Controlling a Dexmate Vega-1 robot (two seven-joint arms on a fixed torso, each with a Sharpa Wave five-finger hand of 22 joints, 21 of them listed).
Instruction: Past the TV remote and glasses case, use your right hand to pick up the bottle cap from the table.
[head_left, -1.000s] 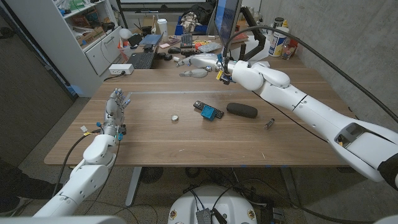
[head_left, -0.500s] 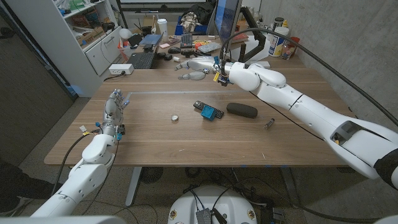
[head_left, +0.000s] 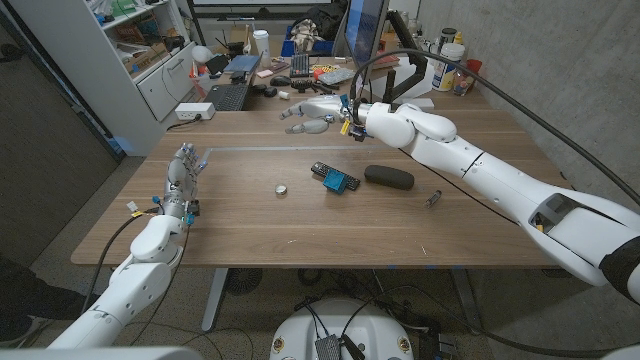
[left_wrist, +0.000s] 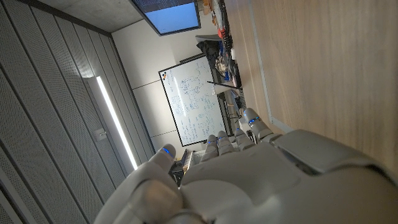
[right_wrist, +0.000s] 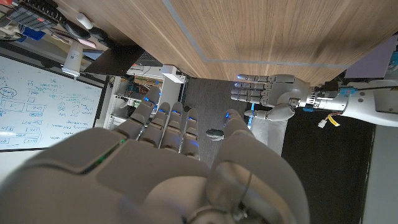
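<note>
right hand (head_left: 305, 109): has slid toward 7 o'clock, fingers spread, empty.
we judge it overshooting the bottle cap (head_left: 282, 188), mid-counter (head_left: 260, 225).

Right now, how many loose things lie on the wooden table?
5: small round silver bottle cap centre-left, black TV remote with a separate blue box on it mid-table, dark oval glasses case beside it, small dark cylinder farther right.

The white right arm reaches from the lower right toward upper centre, its right hand (head_left: 308, 107) empty, fingers extended. At left, the left hand (head_left: 184, 178) stands upright, fingers apart, empty.
</note>
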